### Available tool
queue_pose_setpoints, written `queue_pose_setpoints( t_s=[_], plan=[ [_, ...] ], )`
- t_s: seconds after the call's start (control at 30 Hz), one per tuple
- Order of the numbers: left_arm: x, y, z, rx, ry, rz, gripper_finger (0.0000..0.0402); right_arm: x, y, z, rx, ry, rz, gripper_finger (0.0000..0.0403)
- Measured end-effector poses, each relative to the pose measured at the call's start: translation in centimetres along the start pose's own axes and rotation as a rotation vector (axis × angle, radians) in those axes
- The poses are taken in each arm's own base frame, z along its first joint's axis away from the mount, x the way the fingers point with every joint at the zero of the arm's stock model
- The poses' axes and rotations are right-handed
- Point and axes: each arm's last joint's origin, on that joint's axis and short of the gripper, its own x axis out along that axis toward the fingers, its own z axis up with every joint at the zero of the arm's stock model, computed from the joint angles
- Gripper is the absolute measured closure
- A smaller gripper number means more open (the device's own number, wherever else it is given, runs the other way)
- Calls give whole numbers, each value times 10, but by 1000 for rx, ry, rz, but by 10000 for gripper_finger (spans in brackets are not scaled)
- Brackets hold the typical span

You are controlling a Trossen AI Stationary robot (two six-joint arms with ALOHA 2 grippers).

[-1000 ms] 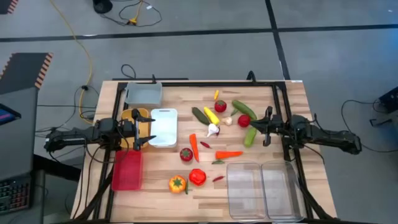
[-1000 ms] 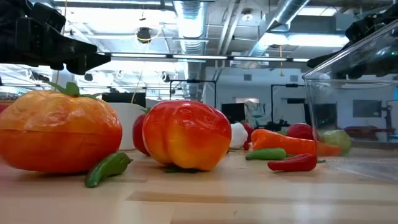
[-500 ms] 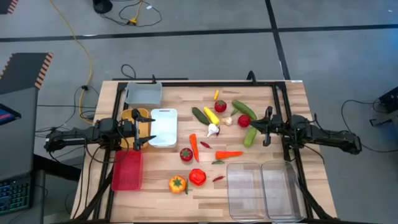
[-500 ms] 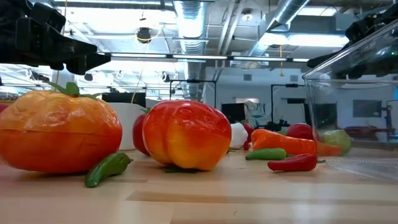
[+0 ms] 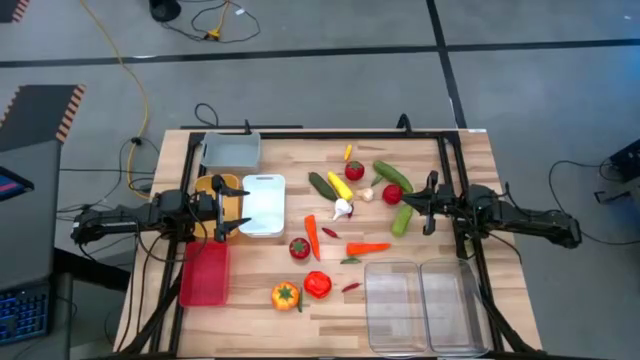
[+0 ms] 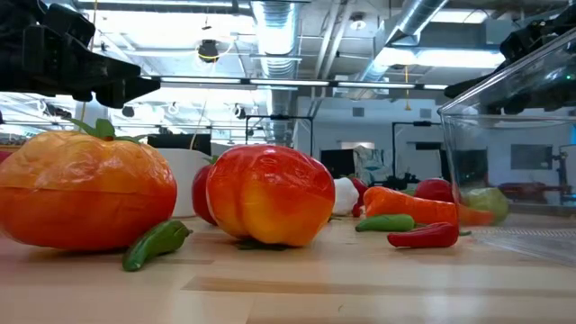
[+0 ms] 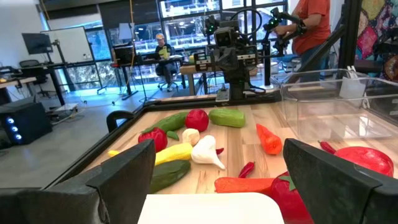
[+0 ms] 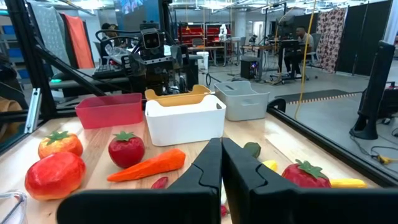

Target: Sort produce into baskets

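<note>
You are looking down on a pale wooden slatted table [image 5: 420, 150] framed by dark rails. The produce is glossy moulded plastic, scattered across the table's middle: a dark green cucumber [image 5: 322, 185], a yellow piece [image 5: 340, 185], white garlic [image 5: 343, 209] with a pointed tip, a second cucumber [image 5: 392, 173] beside a red tomato [image 5: 392, 194], a pale green cucumber [image 5: 402, 220], two orange carrots [image 5: 312, 237] [image 5: 368, 248], and, nearer the front edge, a ribbed orange pepper [image 5: 285, 295] and a red pepper [image 5: 318, 284].

The baskets are shallow rectangular bins. On the left stand the grey bin [image 5: 231, 151], yellow bin [image 5: 214, 200], white bin [image 5: 263, 205] and red bin [image 5: 204, 273]; two clear bins [image 5: 398, 305] [image 5: 452, 305] sit side by side at the front right.

The left gripper [image 5: 232, 207] hangs over the yellow bin beside the white one, fingers spread wide with nothing between them. The right gripper [image 5: 428, 203] hovers just beside the pale green cucumber, fingers pressed together and empty.
</note>
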Motion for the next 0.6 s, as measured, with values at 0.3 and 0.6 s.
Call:
queue_pose_setpoints(
  t_s=[0.3, 0.6],
  plan=[
    [0, 0, 0, 0, 0, 0, 61, 0, 0, 0, -5, -1, 0, 367],
    [0, 0, 0, 0, 1, 0, 61, 0, 0, 0, -6, -6, 0, 367]
  ],
)
